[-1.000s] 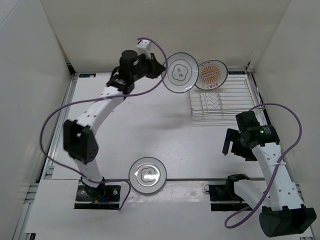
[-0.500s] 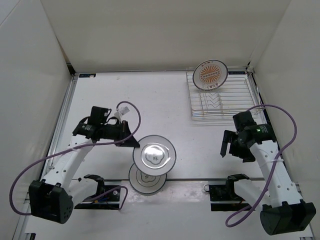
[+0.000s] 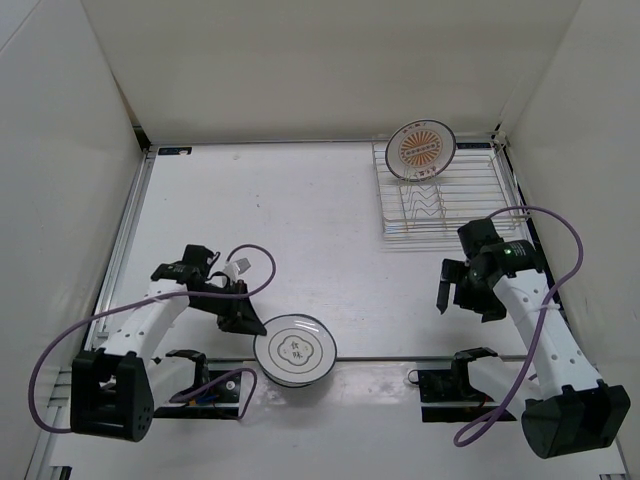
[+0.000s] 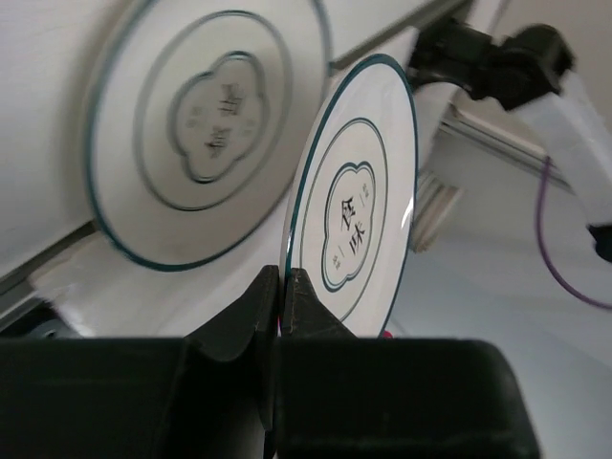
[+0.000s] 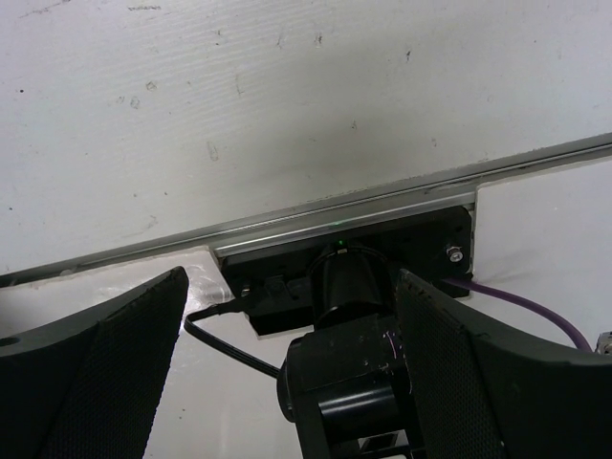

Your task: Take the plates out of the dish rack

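**Stacking the second plate.** The held plate (image 4: 359, 206), dark scalloped outline facing us, is pinched at its rim by the left fingers (image 4: 256, 306), which are closed tight on it. It hangs directly over the lower plate (image 4: 206, 134), which lies flat at the 6 o'clock edge of the tabletop (image 3: 300, 220). From above the two coincide, and we cannot tell whether they touch. The wrist view suggests the held plate is tilted relative to the one beneath.

The sunburst plate (image 3: 421, 150) stands upright at the 11 o'clock corner of the dish rack (image 3: 445, 215), itself at 1 o'clock on the tabletop and well apart from the stack. The right fingers (image 5: 105, 373) are spread wide and hold nothing, just beside the rack's 6 o'clock side.

We judge two of three plates to be nearly unloaded. To finish this step well, level the held plate, centre it, lower it until the rims meet, then part the fingers and withdraw toward 9 o'clock without dragging the stack.
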